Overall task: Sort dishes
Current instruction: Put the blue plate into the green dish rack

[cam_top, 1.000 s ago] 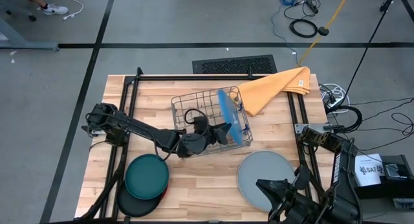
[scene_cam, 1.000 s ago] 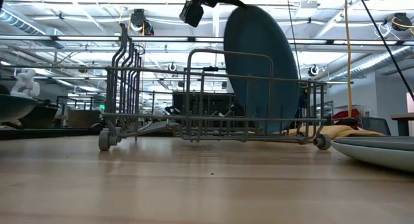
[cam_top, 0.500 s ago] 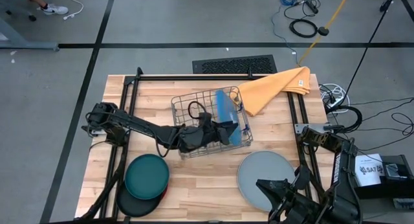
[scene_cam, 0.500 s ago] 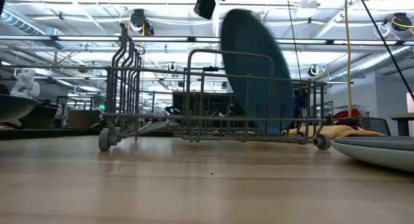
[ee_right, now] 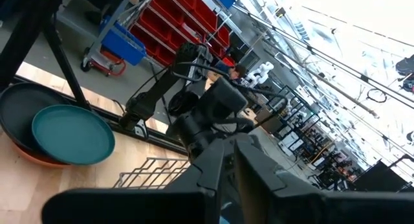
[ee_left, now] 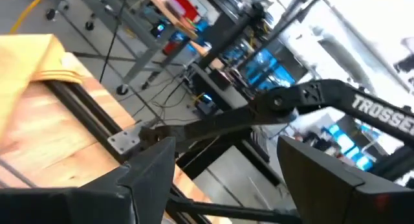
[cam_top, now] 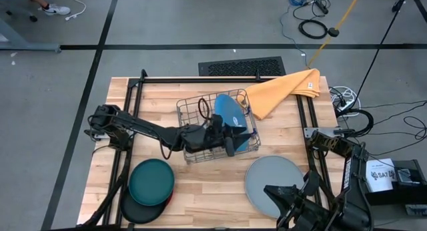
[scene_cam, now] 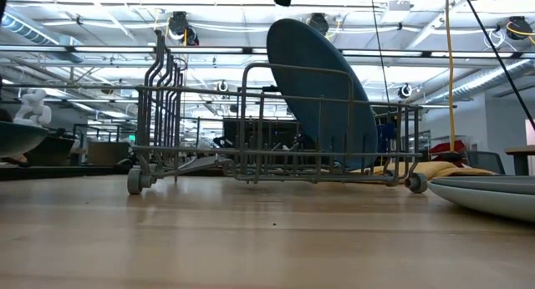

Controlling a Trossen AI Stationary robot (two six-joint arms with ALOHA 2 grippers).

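The bright blue plate [cam_top: 227,109] stands on its lower rim inside the wire dish rack [cam_top: 193,114] and leans with its top toward the table's left, against the rack's wires [scene_cam: 322,105]. My left gripper [cam_top: 231,139] hovers over the rack just near of the plate, open and empty [ee_left: 226,166]. The grey plate [cam_top: 273,179] lies flat at the near right. The dark teal plate [cam_top: 151,181] lies on the black plate [cam_top: 137,209], with an orange-red rim [cam_top: 171,197] under them. My right gripper [ee_right: 229,162] waits shut at the near right corner. No pale blue plate shows.
The yellow-orange cloth [cam_top: 283,91] lies at the far right, beside the rack. The arms' black frame rails [cam_top: 130,117] run along the table's left and right sides. Bare wood shows between the rack and the near edge.
The blue plate has tipped from nearly upright to leaning with its top toward the table's left; its lower rim has stayed in the rack. My left gripper has risen and gone a little toward the table's right.
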